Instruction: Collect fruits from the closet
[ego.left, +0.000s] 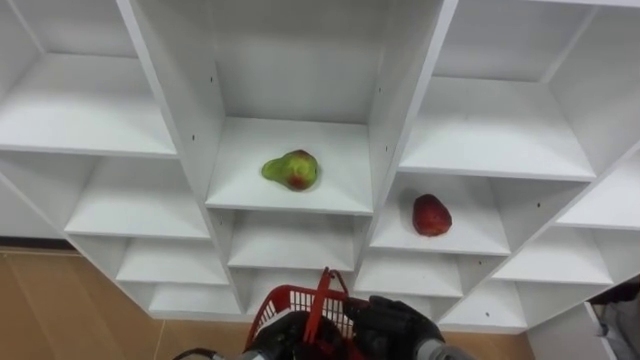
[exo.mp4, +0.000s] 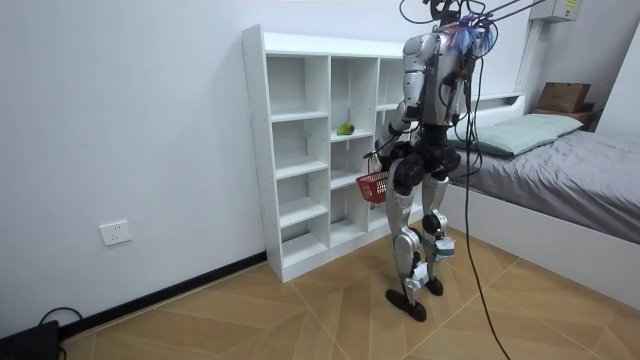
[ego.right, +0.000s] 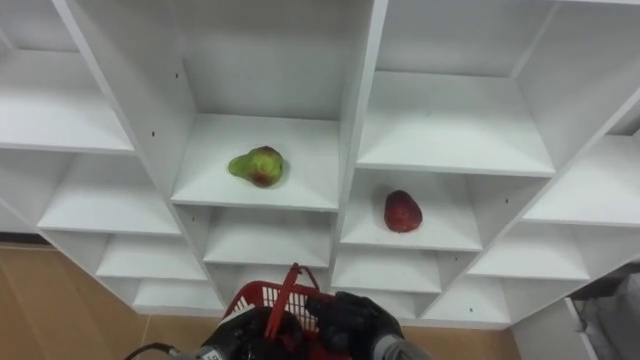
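Note:
A green pear with a red blush (ego.left: 291, 170) lies on a shelf of the closet's middle column. One column to the right and a shelf lower sits a red apple (ego.left: 431, 215). Low in the eye views a red basket (ego.left: 290, 305) hangs in front of me, its handle (ego.left: 320, 292) standing upright. My left hand (ego.left: 283, 335) is curled round the base of that handle. My right hand (ego.left: 395, 325) hovers at the basket's right rim, well below both fruits. In the room view I stand upright facing the white closet (exo.mp4: 310, 150) with the basket (exo.mp4: 372, 185) at hip height.
The closet's other compartments (ego.left: 90, 110) are bare white shelves. Wooden floor (ego.left: 60, 310) shows at the lower left. In the room view a bed (exo.mp4: 560, 180) stands behind me, at the view's right, and a wall socket (exo.mp4: 117, 232) is at the left.

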